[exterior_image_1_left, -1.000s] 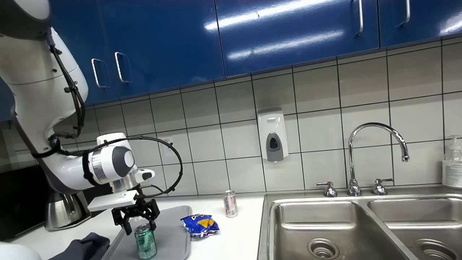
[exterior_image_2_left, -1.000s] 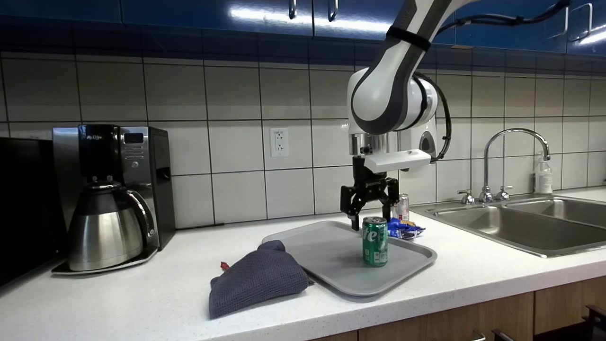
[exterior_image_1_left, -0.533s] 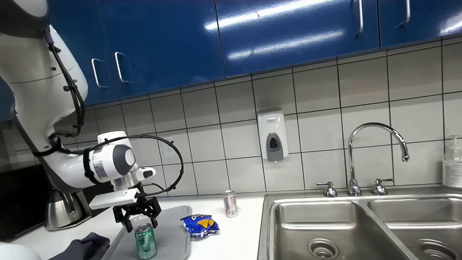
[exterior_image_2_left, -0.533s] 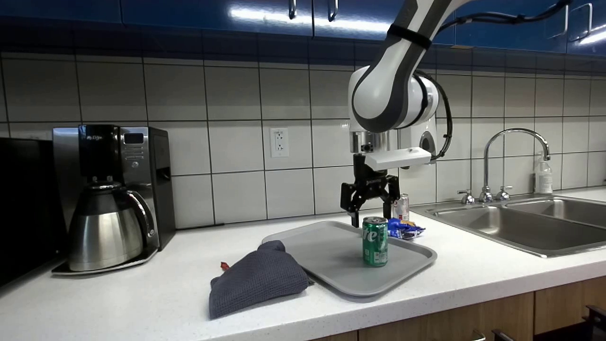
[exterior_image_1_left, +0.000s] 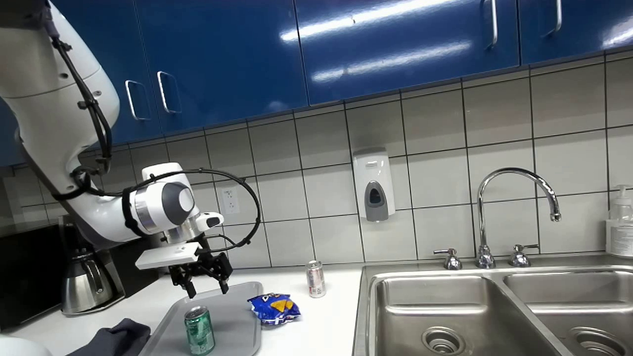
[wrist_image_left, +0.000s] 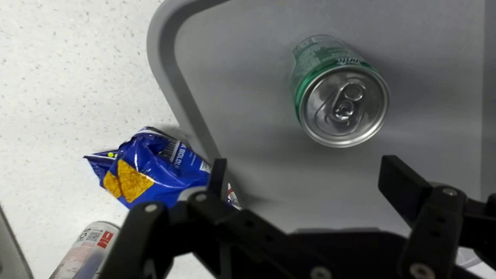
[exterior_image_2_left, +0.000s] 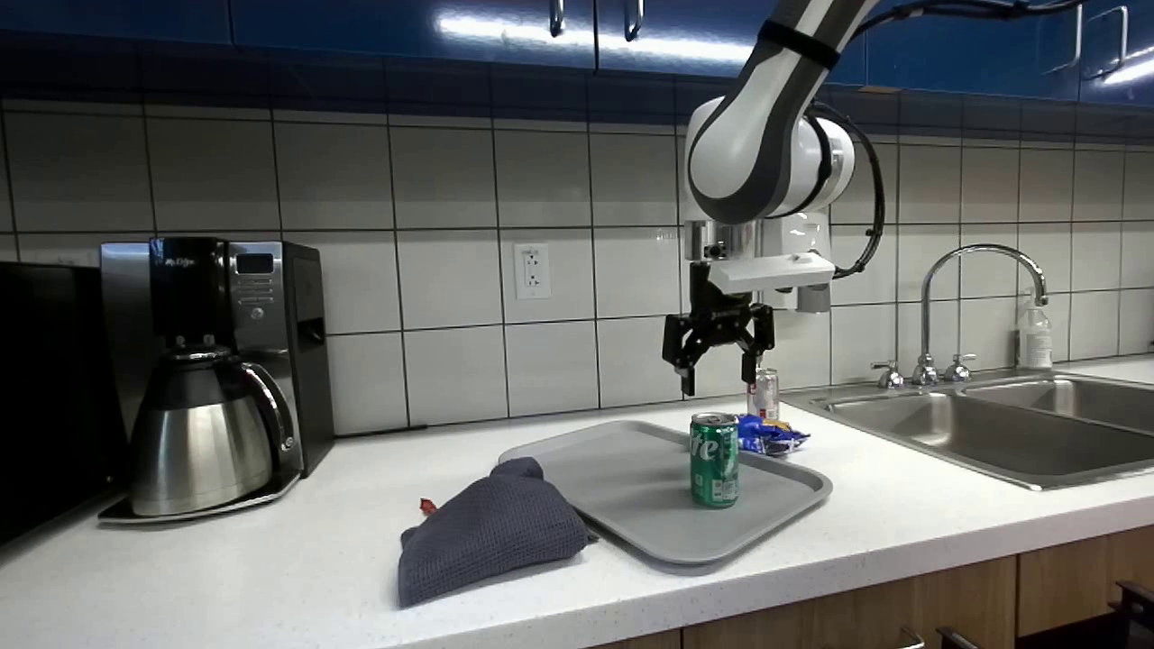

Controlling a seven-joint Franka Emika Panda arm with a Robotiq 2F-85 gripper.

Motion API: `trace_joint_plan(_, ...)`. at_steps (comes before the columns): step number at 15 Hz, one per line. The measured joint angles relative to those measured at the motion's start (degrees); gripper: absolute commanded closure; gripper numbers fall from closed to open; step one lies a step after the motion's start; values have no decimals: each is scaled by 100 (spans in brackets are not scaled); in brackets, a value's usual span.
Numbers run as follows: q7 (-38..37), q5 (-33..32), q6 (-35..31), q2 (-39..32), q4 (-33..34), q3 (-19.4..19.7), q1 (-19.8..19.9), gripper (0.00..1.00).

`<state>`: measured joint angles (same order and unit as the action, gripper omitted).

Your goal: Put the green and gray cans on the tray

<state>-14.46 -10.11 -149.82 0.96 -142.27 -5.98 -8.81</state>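
Note:
The green can (exterior_image_1_left: 200, 332) (exterior_image_2_left: 714, 461) stands upright on the gray tray (exterior_image_1_left: 232, 316) (exterior_image_2_left: 613, 487). Seen from above in the wrist view, its silver top (wrist_image_left: 344, 106) lies ahead of the fingers, with nothing touching it. My gripper (exterior_image_1_left: 207, 290) (exterior_image_2_left: 718, 379) (wrist_image_left: 303, 170) hangs over the tray, higher than the can, jaws wide apart and nothing between them. Off the tray, the gray can (exterior_image_1_left: 315, 279) (exterior_image_2_left: 766, 394) is upright on the white counter near the tiled wall; the wrist view catches only part of this can (wrist_image_left: 87, 250) at the lower left.
A blue snack packet (exterior_image_1_left: 274, 309) (wrist_image_left: 155, 170) lies against the tray's edge, close to the gray can. The steel sink (exterior_image_1_left: 368, 306) and faucet (exterior_image_1_left: 487, 222) are beyond that can. A dark cloth (exterior_image_2_left: 491, 532) rests beside the tray, and a coffee maker (exterior_image_2_left: 306, 361) stands farther along the counter.
The gripper has risen off the green can and drifted slightly toward the sink side. Its jaws have opened a little wider. Both cans, the packet and the tray have stayed in place.

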Motion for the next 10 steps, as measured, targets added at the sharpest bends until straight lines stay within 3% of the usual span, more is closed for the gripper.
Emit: trace_joint_plan(10,-1,-4,-24,57,-13,378,468,0)
